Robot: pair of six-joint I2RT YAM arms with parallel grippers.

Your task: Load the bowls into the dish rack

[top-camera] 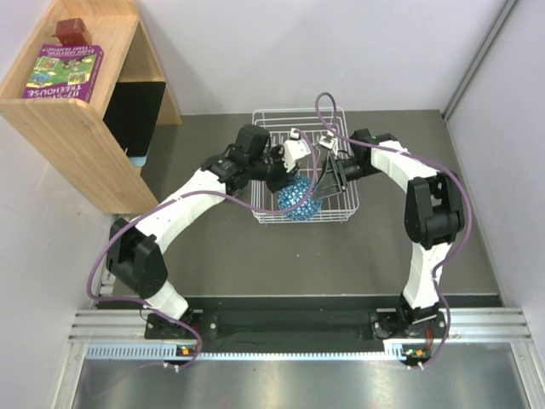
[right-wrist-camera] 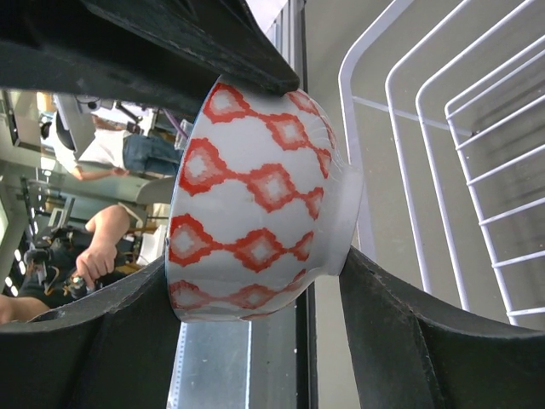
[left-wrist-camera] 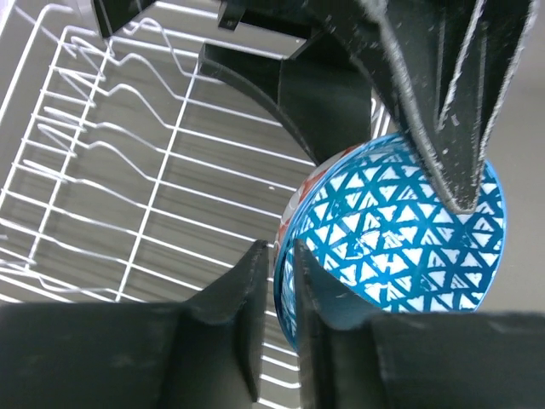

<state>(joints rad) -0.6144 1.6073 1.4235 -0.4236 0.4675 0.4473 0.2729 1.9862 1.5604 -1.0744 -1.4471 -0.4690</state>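
A light wooden shelf unit (top-camera: 81,128) stands in the far left corner on the dark grey table (top-camera: 255,264). On its top lie a purple box (top-camera: 65,73) and, just behind it, a dark red object (top-camera: 72,31). A ribbed metal rail (top-camera: 298,324) runs along the near edge.

Only one word was legible to me: "TREEHOUSE", on the cover of the purple-and-green book (top-camera: 64,72) lying on the wooden shelf (top-camera: 77,128). Its smaller lines were too small to read.
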